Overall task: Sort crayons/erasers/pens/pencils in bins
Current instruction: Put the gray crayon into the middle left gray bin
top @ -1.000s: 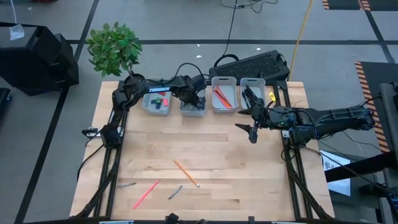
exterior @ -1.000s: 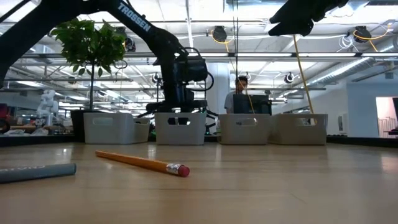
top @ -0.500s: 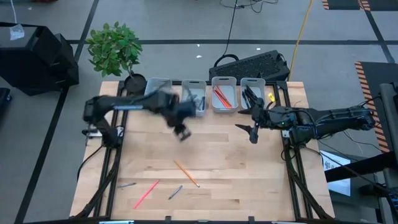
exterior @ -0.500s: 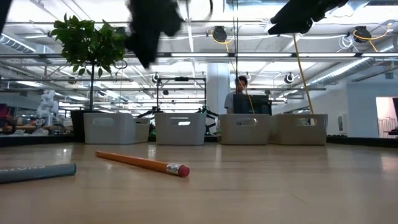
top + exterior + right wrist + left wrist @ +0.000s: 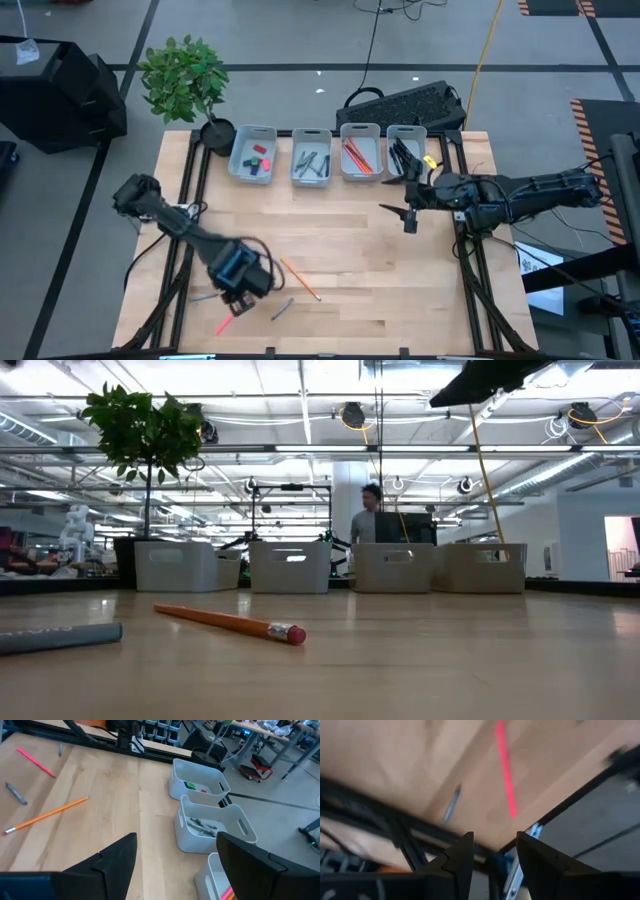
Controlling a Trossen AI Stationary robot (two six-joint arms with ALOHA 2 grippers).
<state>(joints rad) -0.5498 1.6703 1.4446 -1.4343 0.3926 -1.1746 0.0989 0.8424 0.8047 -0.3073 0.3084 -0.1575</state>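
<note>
We see the left tool (image 5: pixel 238 290) well above the pale wooden bench (image 5: pixel 340 260), fingers parted and empty, by the thin pink stick (image 5: pixel 234 312) — the orange pencil (image 5: pixel 299 279) just beside. Four pale grey-white plastic bins (image 5: pixel 306 157) line the far edge — small chunky erasers (image 5: pixel 258 155) lie in the leftmost. The right tool (image 5: pixel 407 216) hovers splayed, holding nothing, before the rightmost bin.

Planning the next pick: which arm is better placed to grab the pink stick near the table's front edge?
Left. Its gripper hangs right over the pink stick, fingers open around empty air. The right gripper waits, open, far across the table beside the bins.
</note>
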